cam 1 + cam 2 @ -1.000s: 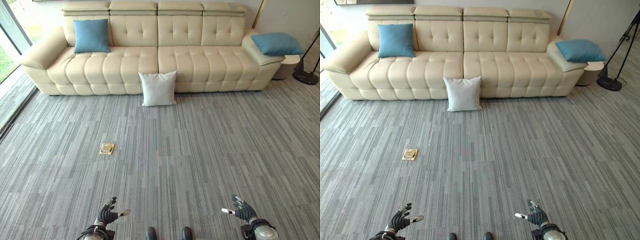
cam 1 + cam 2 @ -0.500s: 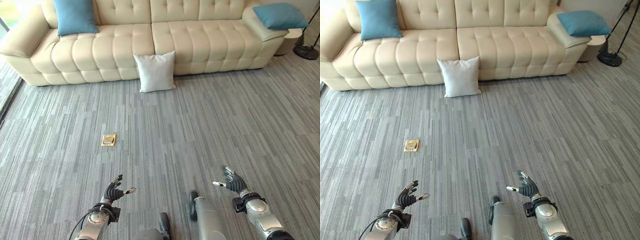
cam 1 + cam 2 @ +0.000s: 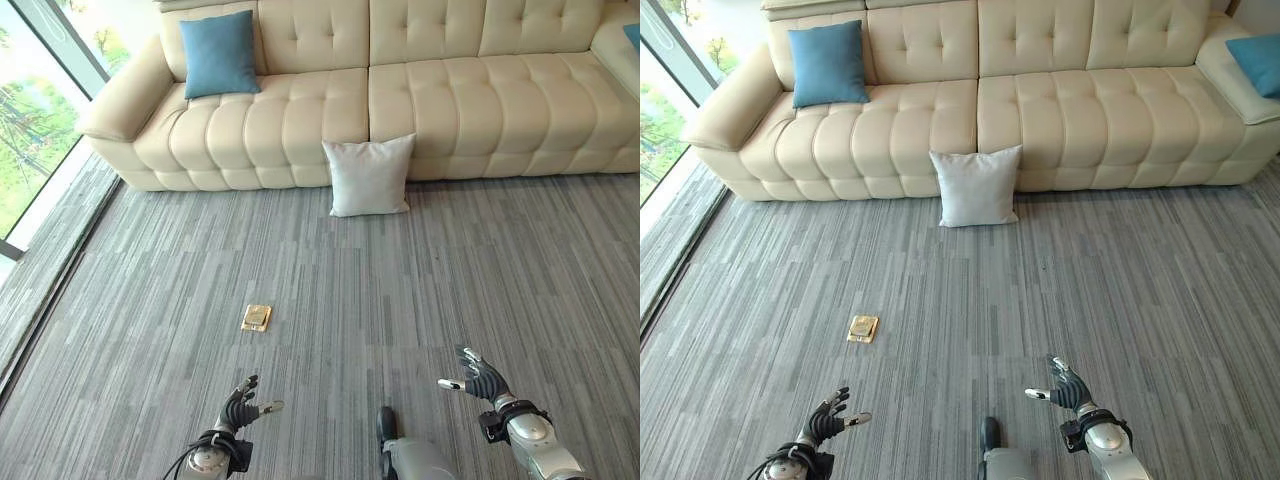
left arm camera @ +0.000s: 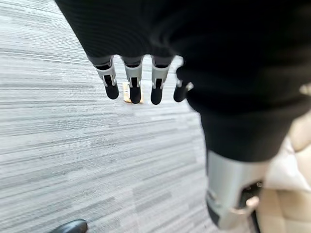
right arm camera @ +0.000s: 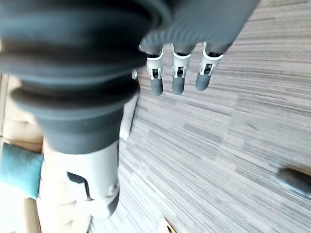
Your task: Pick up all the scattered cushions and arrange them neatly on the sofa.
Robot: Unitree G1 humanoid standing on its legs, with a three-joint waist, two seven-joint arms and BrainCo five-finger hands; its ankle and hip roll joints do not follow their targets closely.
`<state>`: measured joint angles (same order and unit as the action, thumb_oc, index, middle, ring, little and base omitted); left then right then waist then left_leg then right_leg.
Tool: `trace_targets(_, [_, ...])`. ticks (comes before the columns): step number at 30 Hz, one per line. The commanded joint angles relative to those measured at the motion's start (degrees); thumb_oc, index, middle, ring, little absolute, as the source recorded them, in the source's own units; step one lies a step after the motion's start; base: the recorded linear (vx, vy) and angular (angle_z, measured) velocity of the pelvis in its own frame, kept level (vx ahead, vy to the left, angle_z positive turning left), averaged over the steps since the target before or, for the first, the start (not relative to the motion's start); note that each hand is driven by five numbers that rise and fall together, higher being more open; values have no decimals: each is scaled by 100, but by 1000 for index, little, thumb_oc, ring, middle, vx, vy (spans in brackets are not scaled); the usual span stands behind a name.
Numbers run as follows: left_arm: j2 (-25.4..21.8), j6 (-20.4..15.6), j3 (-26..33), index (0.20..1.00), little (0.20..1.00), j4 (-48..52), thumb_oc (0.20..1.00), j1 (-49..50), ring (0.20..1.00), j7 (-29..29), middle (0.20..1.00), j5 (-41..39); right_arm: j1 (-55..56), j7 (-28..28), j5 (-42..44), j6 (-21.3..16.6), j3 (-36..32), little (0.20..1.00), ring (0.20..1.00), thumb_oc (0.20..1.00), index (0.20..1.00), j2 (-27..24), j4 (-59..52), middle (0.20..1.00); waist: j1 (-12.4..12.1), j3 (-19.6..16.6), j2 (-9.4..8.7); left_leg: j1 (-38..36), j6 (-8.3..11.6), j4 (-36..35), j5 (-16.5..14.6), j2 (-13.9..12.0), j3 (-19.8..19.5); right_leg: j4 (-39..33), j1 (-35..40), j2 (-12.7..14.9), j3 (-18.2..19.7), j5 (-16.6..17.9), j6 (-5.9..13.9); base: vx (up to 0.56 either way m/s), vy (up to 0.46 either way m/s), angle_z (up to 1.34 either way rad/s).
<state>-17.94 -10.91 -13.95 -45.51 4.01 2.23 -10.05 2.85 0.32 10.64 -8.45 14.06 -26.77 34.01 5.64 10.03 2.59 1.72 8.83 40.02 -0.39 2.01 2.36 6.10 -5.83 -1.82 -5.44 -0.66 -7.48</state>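
We record a cream tufted sofa (image 3: 1060, 110) along the far edge of a grey striped carpet (image 3: 1200, 300), with a window (image 3: 40, 110) running down the carpet's left edge. Starting at the left, a blue cushion (image 3: 827, 64) stands upright on the sofa's left end seat, leaning against the backrest just beside the left armrest. On the carpet in front of that end, well apart from the sofa, lies a small brass-coloured floor plate (image 3: 863, 328). Near the carpet's near edge, the left hand (image 3: 827, 419) hangs well above the floor with its fingers (image 4: 133, 87) straight and spread, holding nothing; its own wrist view shows the dark tips apart over bare carpet, with the floor plate just past them. At the middle of the sofa, a white cushion (image 3: 978, 187) stands on the carpet, propped upright against the sofa's front face below the seam between the two seat sections. Further right, the right hand (image 3: 1070, 390) hovers over the carpet near its near edge, fingers (image 5: 177, 77) extended and relaxed, thumb out to the side, gripping nothing. At the sofa's far right, a second blue cushion (image 3: 1258, 62) rests on top of the right armrest, partly cut off by the frame edge. Both hands are well apart from all three cushions.
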Motion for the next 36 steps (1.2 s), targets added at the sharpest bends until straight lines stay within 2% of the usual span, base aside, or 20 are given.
trace_targets(1, [-211, -167, -169, 1000, 1000, 300, 1000, -154, 1000, -17, 1000, 128, -7, -43, 92, -185, -113, 1000, 1000, 1000, 1000, -123, -216, 1000, 15, 159, -287, -127, -306, -1662, 55, -174, 213, 9, 13, 268, 238, -281, 937, 303, -111, -37])
trace_targets(3, [-218, -157, -226, 1000, 1000, 327, 1000, -160, 1000, -35, 1000, 180, -14, -50, 80, -182, -124, 1000, 1000, 1000, 1000, -146, -237, 1000, -38, 162, -365, 153, -507, -2051, -432, -145, 340, -73, 179, 297, 323, -386, 983, 208, -46, -29])
trace_targets(5, [-233, -152, -248, 1000, 1000, 355, 1000, -137, 1000, -39, 1000, 193, -4, -59, 57, -165, -125, 1000, 1000, 1000, 1000, -151, -240, 1000, -108, 185, -406, 373, -578, -2282, -560, -117, 372, -103, 314, 305, 363, -457, 1005, 206, -23, -20])
trace_targets(7, [-283, -141, -237, 1000, 1000, 401, 1000, -106, 1000, -61, 1000, 203, -11, -97, 36, -175, -103, 1000, 1000, 1000, 1000, -91, -171, 1000, -287, 222, -422, 907, -529, -3228, 35, -183, 379, -207, 733, 147, 518, -618, 1029, 417, -22, -34])
trace_targets(9, [-291, -122, -182, 1000, 1000, 338, 1000, -71, 1000, -37, 1000, 223, -46, -106, 8, -162, -85, 1000, 1000, 1000, 1000, -29, -110, 1000, -372, 195, -445, 1089, -513, -3399, 299, -235, 470, -194, 1000, 54, 747, -710, 1013, 471, 79, -27])
trace_targets(11, [-258, -101, -117, 1000, 1000, 258, 1000, 4, 1000, -49, 1000, 254, -23, -62, -24, -152, -81, 1000, 1000, 1000, 1000, 29, -164, 1000, -404, 101, -442, 940, -599, -3494, 246, -189, 535, -165, 1165, 75, 846, -777, 1069, 407, 152, -42])
trace_targets(13, [-242, -118, -58, 1000, 1000, 205, 1000, 68, 1000, -8, 1000, 231, -63, -28, -50, -149, -47, 1000, 1000, 1000, 1000, 59, -200, 1000, -474, 18, -498, 879, -692, -3387, 120, -99, 639, -53, 1249, 213, 941, -759, 1182, 362, 163, -93])
trace_targets(16, [-286, -120, 33, 1000, 1000, 284, 1000, 119, 1000, 15, 1000, 185, -213, 24, -102, -130, 44, 1000, 1000, 1000, 1000, 105, -204, 1000, -579, -47, -564, 687, -873, -3324, -137, 5, 862, 381, 1153, 433, 999, -505, 1424, 271, 121, -78])
trace_targets(17, [-285, -120, 33, 1000, 1000, 284, 1000, 117, 1000, 14, 1000, 185, -215, 24, -102, -130, 43, 1000, 1000, 1000, 1000, 105, -203, 1000, -591, -63, -554, 706, -869, -3330, -124, -12, 871, 374, 1128, 419, 1011, -484, 1419, 176, 80, -70])
trace_targets(19, [-336, -131, 94, 1000, 1000, 444, 1000, 113, 1000, 34, 1000, 95, -341, 52, -106, -129, 104, 1000, 1000, 1000, 1000, 157, -280, 1000, -629, -45, -556, 480, -1011, -3346, -312, 57, 967, 1031, 867, 612, 848, -140, 1654, 204, 93, -45])
trace_targets(21, [-389, -140, 119, 1000, 1000, 430, 1000, 53, 1000, 61, 1000, 103, -379, 63, -121, -137, 100, 1000, 1000, 1000, 1000, 190, -310, 1000, -598, -41, -505, 323, -1102, -3356, -428, 73, 945, 1602, 568, 638, 796, 147, 1837, 205, 83, -13])
trace_targets(23, [-402, -132, 146, 1000, 1000, 416, 1000, -8, 1000, 116, 1000, 98, -404, 39, -166, -132, 118, 1000, 1000, 1000, 1000, 228, -342, 1000, -552, -8, -417, 83, -1174, -3400, -545, 98, 862, 2013, 261, 718, 610, 268, 1845, 223, 70, 22])
trace_targets(25, [-384, -143, 152, 1000, 1000, 396, 1000, -25, 1000, 129, 1000, 55, -405, 43, -164, -118, 141, 1000, 1000, 1000, 1000, 229, -352, 1000, -489, 0, -325, -152, -1164, -3561, -596, 109, 731, 1856, -54, 745, 392, 111, 1699, 330, 19, 17])
trace_targets(26, [-378, -140, 140, 1000, 1000, 383, 1000, -52, 1000, 134, 1000, 37, -402, 45, -149, -102, 143, 1000, 1000, 1000, 1000, 204, -380, 1000, -432, 22, -253, -338, -1135, -3656, -672, 77, 655, 1481, -354, 780, 188, -83, 1596, 402, -48, 7])
trace_targets(27, [-364, -134, 124, 1000, 1000, 346, 1000, -66, 1000, 135, 1000, 32, -409, 39, -142, -101, 155, 1000, 1000, 1000, 1000, 182, -370, 1000, -376, 74, -235, -445, -1127, -3645, -735, 76, 602, 1291, -502, 782, 139, -110, 1568, 398, -88, 12])
trace_targets(29, [-346, -125, 124, 1000, 1000, 326, 1000, -79, 1000, 150, 1000, 33, -410, 31, -132, -99, 152, 1000, 1000, 1000, 1000, 159, -371, 1000, -315, 115, -243, -580, -1110, -3664, -804, 101, 555, 985, -657, 770, 132, -35, 1569, 272, -87, 16])
trace_targets(30, [-304, -129, 120, 1000, 1000, 255, 1000, -134, 1000, 186, 1000, 66, -412, 30, -137, -88, 164, 1000, 1000, 1000, 1000, 141, -341, 1000, -222, 171, -271, -755, -1054, -3660, -908, 163, 475, 473, -859, 796, 146, 142, 1637, 219, -74, 13])
trace_targets(32, [-268, -132, 110, 1000, 1000, 259, 1000, -167, 1000, 198, 1000, 70, -414, 14, -140, -87, 155, 1000, 1000, 1000, 1000, 137, -325, 1000, -165, 219, -254, -876, -1005, -3626, -985, 150, 406, 251, -926, 815, 114, 231, 1686, 347, -154, 33])
trace_targets(34, [-234, -151, -9, 1000, 1000, 227, 1000, -210, 1000, 177, 1000, 151, -307, 26, -178, -82, 116, 1000, 1000, 1000, 1000, 78, -304, 1000, -22, 223, -265, -1102, -894, -3436, -1148, 194, 206, 201, -1007, 863, 255, 316, 1719, 478, -262, 44])
trace_targets(36, [-162, -145, -24, 1000, 1000, 147, 1000, -184, 1000, 159, 1000, 184, -247, 34, -169, -83, 96, 1000, 1000, 1000, 1000, 43, -347, 1000, -24, 168, -288, -1131, -755, -3188, -1068, 184, 96, 287, -872, 846, 288, 427, 1616, 326, -238, 50])
